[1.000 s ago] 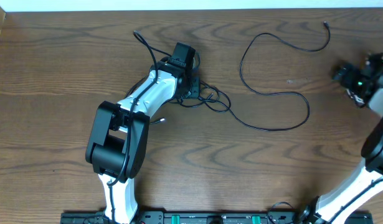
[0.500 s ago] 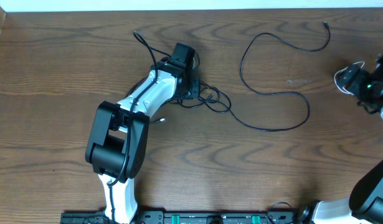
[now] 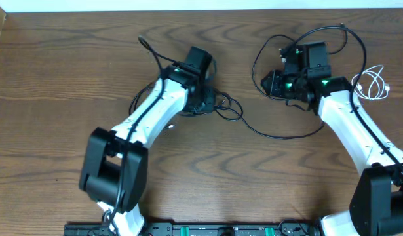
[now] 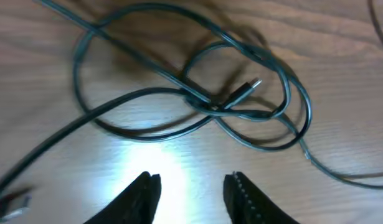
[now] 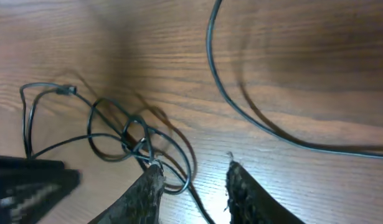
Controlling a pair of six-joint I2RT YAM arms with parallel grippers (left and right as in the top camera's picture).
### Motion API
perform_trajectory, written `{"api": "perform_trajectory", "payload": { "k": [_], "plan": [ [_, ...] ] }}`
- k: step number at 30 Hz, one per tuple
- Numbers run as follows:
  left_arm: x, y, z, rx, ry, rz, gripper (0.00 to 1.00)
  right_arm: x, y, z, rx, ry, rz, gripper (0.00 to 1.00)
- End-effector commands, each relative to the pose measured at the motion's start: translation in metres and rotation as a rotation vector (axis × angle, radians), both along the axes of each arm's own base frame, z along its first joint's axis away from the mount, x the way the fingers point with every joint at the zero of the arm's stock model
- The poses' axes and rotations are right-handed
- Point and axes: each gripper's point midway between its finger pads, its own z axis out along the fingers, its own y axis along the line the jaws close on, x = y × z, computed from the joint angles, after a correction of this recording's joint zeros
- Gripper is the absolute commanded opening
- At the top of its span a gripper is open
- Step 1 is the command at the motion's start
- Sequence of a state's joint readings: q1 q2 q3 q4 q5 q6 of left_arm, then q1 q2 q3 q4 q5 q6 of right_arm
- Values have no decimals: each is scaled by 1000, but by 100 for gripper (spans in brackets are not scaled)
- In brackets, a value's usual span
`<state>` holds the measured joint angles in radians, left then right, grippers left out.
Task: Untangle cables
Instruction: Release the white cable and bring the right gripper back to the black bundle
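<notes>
Hovering left gripper (image 4: 192,177): fingers stood apart with nothing between them.
Knot (image 4: 222,102): lay just beyond those fingertips, slightly right of them; the left arm was nearer.
Right gripper (image 5: 193,169): fingers stood apart, clamped on nothing; the knot lay well to its left.
Black cord (image 3: 289,136): ran left to right from the knot, then looped far.
White cord (image 3: 375,82): coiled at the right, well apart from the knot.
Count: one black cord, one white cord, one knot, two grippers.
</notes>
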<state>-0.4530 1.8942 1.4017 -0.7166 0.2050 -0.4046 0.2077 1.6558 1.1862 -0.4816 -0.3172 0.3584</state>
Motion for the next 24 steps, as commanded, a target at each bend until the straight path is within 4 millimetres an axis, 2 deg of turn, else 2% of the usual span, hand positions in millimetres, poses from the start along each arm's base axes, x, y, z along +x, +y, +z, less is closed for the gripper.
{"api": "perform_trajectory", "payload": {
  "k": [1, 3, 5, 6, 7, 10, 11, 12, 13, 14, 16, 17, 18, 19, 21, 24],
  "plan": [
    [-1, -4, -30, 23, 76, 170, 34, 0, 3, -2, -38, -8, -16, 33],
    [7, -5, -52, 24, 96, 251, 34, 0, 1, -3, -50, -5, -23, 33],
    [26, -13, -67, -19, 59, 296, 34, -1, 1, -4, -51, -4, -23, 33],
    [32, -14, -67, -37, 45, 323, 34, -1, 1, -4, -51, -3, -22, 33],
    [33, -14, -66, -47, 51, 362, 25, -1, 1, -4, -51, -2, -22, 34],
    [37, -16, -65, -60, 36, 364, 25, -2, 1, -5, -52, 0, -22, 34],
    [45, -19, -55, -109, 20, 366, 25, -2, 1, -4, -52, 0, -22, 35],
    [52, -16, -46, -127, -8, 376, 30, -2, 1, -4, -52, 1, -22, 35],
    [63, -19, -40, -173, -34, 379, 52, -2, 1, -4, -52, 1, -22, 36],
    [63, -21, -40, -184, -32, 374, 60, -2, 1, -5, -52, 1, -21, 36],
    [64, -21, -40, -180, -37, 377, 55, -2, 1, -5, -52, 1, -22, 36],
    [64, -23, -40, -203, -17, 447, 47, -2, 1, -5, -52, 1, -22, 36],
    [64, -24, -40, -218, 1, 504, 46, -2, 1, -5, -52, 1, -22, 36],
    [66, -16, -42, -210, 11, 641, 45, -2, 1, -5, -52, 2, -22, 36],
    [62, -13, -45, -221, 58, 755, 38, -2, 1, -5, -53, 4, -22, 36],
    [55, -18, -56, -209, 96, 791, 37, -2, 1, -5, -53, 4, -21, 35]
  ]
}}
